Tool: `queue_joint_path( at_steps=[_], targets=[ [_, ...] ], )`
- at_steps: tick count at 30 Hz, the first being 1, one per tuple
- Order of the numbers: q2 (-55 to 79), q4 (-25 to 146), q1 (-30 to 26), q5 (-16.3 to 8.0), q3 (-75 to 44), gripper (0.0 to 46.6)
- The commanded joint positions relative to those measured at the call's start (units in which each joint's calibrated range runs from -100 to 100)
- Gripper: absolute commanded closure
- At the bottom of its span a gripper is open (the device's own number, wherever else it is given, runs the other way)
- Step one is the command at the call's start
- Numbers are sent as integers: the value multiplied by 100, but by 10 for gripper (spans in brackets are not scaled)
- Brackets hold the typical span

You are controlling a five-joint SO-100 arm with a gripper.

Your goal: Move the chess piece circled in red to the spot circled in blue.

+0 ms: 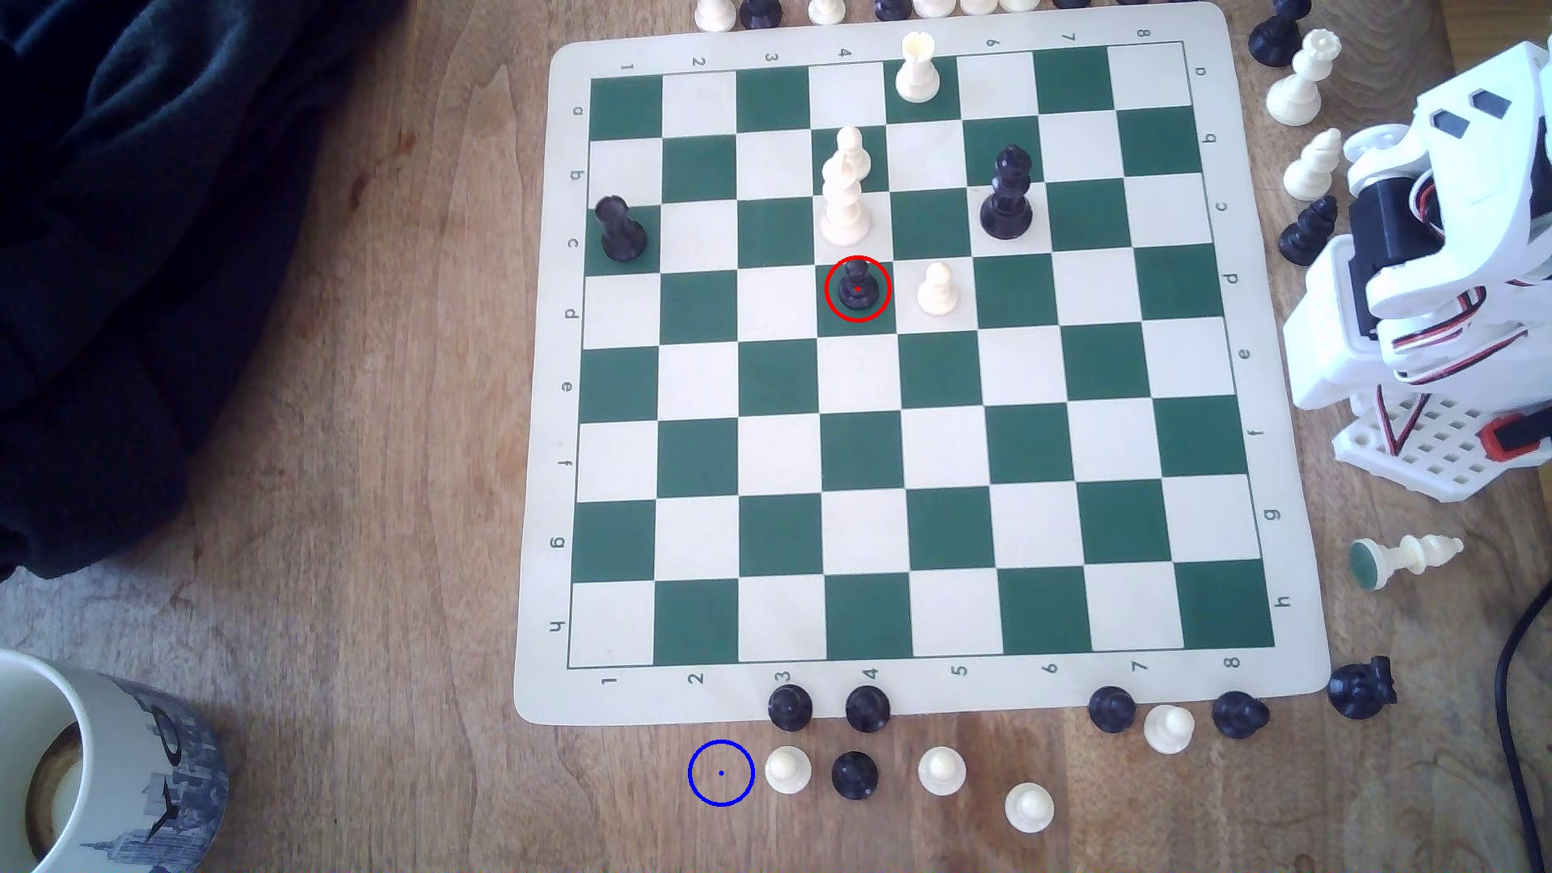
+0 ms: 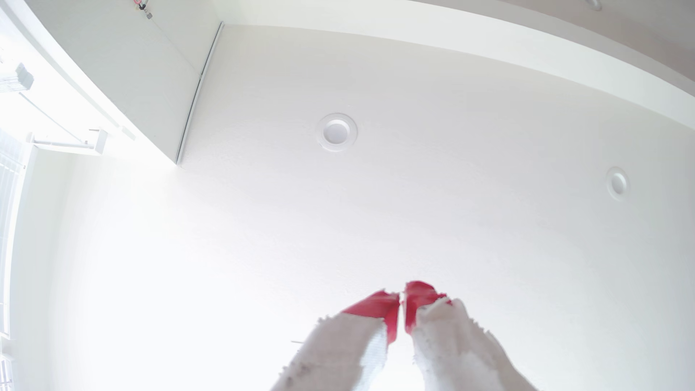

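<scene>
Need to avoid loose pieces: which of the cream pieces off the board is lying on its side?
The cream piece beside the board's g row, at the exterior view's right, under the arm. Its green felt base shows; the other cream pieces stand upright.

The mug (image 1: 101, 755) and top-row pieces (image 1: 760, 10) are cut off by the frame edge

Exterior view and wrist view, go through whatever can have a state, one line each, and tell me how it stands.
Circled pawn: upright on a green square, untouched.
Blue ring: bare wood inside, nothing on it.
Pincer: shut, holding nothing, pointing at the ceiling.
Arm: folded up beside the board's right edge in the exterior view.
Cream bishop: lying on its side, off the board.
Black king: upright.
</scene>
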Motion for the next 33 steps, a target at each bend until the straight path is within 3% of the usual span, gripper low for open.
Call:
queue_joint_path(
  at_steps=[1,6,16,26,33],
  targets=[
    [-20,151,10,15,126,464],
    [-20,1436,128,15,108,464],
    [-28,5785,386,-20,-780,464],
    [210,9880,1058,-29,-1904,464],
    [1025,11223,1364,-39,-2539,464]
  ],
)
